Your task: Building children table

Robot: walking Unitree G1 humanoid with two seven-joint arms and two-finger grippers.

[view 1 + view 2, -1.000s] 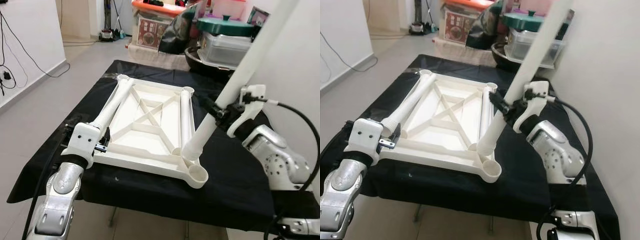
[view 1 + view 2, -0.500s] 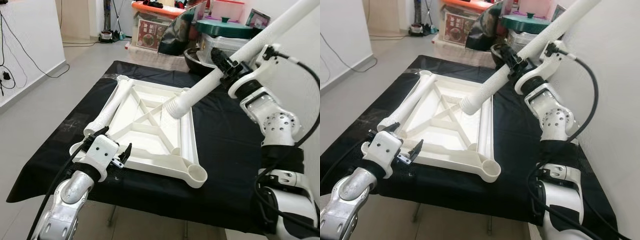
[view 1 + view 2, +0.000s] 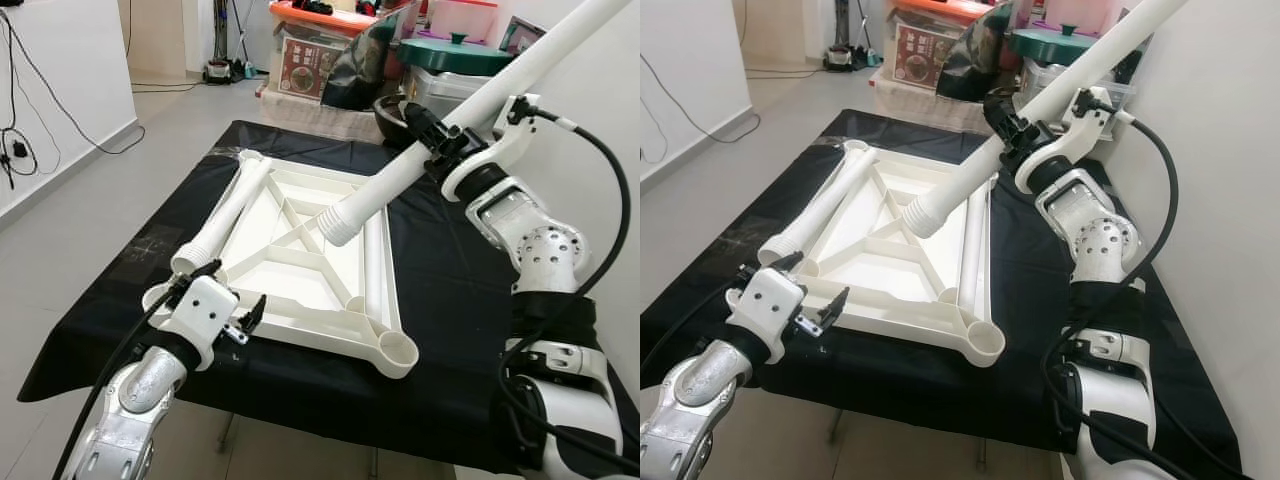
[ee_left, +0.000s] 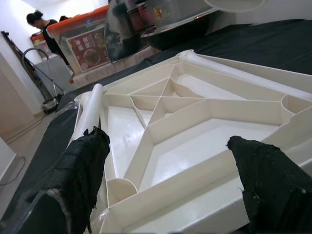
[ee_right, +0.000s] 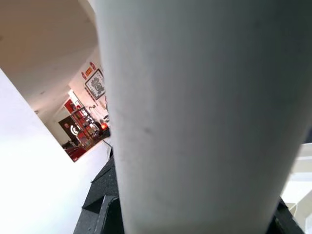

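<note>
No legible text anywhere, printed label on the orange-lidded storage box (image 3: 308, 66) at upper centre of the frame too blurred to read, red wall signs (image 5: 95, 83) in the right wrist view likewise unreadable

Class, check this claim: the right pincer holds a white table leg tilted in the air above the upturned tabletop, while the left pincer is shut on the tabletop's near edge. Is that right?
Not quite. The left pincer is open at the tabletop's near edge, gripping nothing; the left wrist view shows its fingers spread apart. The rest holds: the right pincer holds the white table leg tilted above the tabletop.
</note>
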